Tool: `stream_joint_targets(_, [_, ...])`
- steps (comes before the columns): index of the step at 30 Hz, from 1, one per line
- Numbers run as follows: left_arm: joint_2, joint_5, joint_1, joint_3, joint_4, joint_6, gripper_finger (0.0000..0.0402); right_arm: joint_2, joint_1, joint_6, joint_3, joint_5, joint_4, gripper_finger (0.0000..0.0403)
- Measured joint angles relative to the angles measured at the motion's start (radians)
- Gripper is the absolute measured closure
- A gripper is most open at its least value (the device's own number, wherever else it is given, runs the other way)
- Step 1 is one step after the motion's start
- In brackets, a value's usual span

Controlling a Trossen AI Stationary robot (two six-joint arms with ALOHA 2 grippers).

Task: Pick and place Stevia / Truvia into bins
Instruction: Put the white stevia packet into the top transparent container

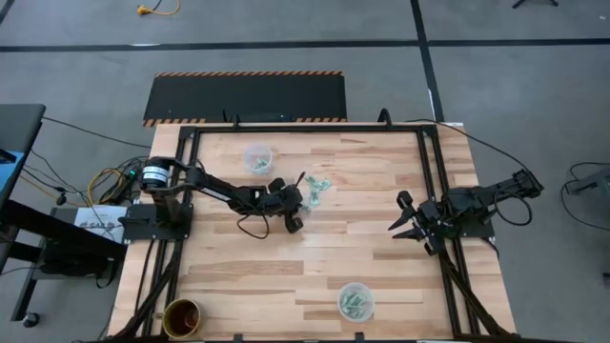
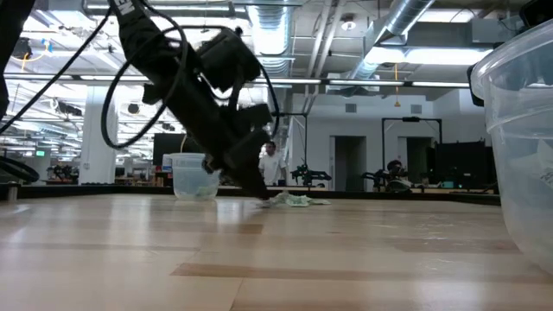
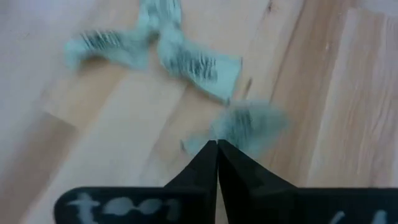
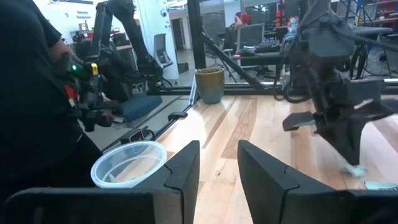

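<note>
The left gripper (image 3: 217, 146) has its jaws pressed together on one packet (image 3: 249, 124) at the pile's (image 1: 317, 188) edge, tips down on the table (image 1: 315, 257), probably to peel a single one free. At least two more packets lie just beyond. The right gripper (image 1: 408, 225) waits at the right, jaws apart. Two cups, far (image 1: 257, 157) and near (image 1: 356, 301), already hold packets

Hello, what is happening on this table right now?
The left pincer is down at a small pile of Stevia packets near the table's middle, its fingers shut on one packet. Two clear cups, one at the far edge and one at the near edge, already hold packets. The right pincer waits open at the table's right side.
</note>
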Motion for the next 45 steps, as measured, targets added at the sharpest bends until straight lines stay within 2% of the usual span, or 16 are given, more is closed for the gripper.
stream_joint_targets(5, [-0.084, -0.060, -0.004, 0.002, 0.023, 0.029, 0.0401, 0.000, 0.000, 0.000, 0.000, 0.000, 0.000, 0.0300])
stream_joint_targets(9, [-0.142, -0.068, 0.002, 0.003, 0.023, 0.077, 0.0401, 0.000, 0.000, 0.000, 0.000, 0.000, 0.000, 0.0300])
stream_joint_targets(20, [-0.157, 0.069, 0.025, 0.003, -0.057, 0.109, 0.0397, 0.000, 0.000, 0.000, 0.000, 0.000, 0.000, 0.0300])
stream_joint_targets(24, [-0.157, 0.071, 0.025, 0.003, -0.071, 0.115, 0.0371, 0.000, 0.000, 0.000, 0.000, 0.000, 0.000, 0.0300])
stream_joint_targets(35, [-0.157, 0.096, 0.026, 0.003, -0.109, 0.145, 0.0260, 0.000, 0.000, 0.000, 0.000, 0.000, 0.000, 0.0300])
stream_joint_targets(40, [-0.157, 0.115, 0.026, 0.003, -0.109, 0.145, 0.0236, 0.000, 0.000, 0.000, 0.000, 0.000, 0.000, 0.0300])
stream_joint_targets(45, [-0.097, 0.154, 0.026, 0.005, -0.071, 0.125, 0.0232, 0.000, 0.000, 0.000, 0.000, 0.000, 0.000, 0.0300])
